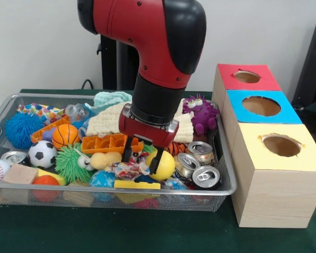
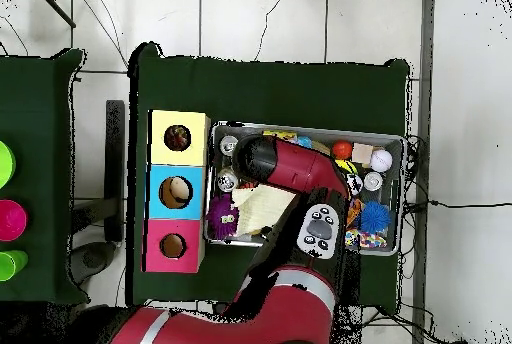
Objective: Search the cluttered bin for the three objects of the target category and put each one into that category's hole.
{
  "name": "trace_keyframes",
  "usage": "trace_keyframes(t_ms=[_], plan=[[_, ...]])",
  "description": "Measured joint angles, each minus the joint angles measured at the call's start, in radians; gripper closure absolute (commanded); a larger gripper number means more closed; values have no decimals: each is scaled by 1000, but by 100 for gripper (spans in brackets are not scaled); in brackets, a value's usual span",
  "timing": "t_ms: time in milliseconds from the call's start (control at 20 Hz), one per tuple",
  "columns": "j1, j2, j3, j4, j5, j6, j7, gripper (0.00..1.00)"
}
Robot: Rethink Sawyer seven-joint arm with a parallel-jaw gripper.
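Note:
The wire mesh bin (image 1: 221,191) lies on the green table, full of toys; it also shows in the overhead view (image 2: 402,140). My gripper (image 1: 142,157) is down in the bin's front middle, open. Its fingers (image 1: 127,153) stand on either side of a crumpled, many-coloured wrapper (image 1: 127,169), next to a yellow ball (image 1: 165,166). Another wrapper, white with coloured dots (image 1: 39,110), lies at the bin's back left corner. In the overhead view the arm hides the gripper. Three boxes with holes stand right of the bin: red (image 1: 247,77), blue (image 1: 261,106), yellow (image 1: 281,145).
Several drink cans (image 1: 203,176) lie at the bin's front right. A purple monster toy (image 1: 201,114), a cream cloth (image 1: 109,122) and a pale blue cloth (image 1: 111,98) sit at the back. A basketball (image 1: 65,136), soccer ball (image 1: 42,154) and green spiky ball (image 1: 69,164) fill the left.

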Motion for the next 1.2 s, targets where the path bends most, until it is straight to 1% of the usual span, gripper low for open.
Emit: trace_keyframes(t_ms=[400,650,1150,1200], plan=[[0,11,0,29,29,-49,0,0],[0,11,0,39,42,-59,0,0],[0,12,0,50,47,-99,0,0],[0,12,0,56,47,-109,0,100]])
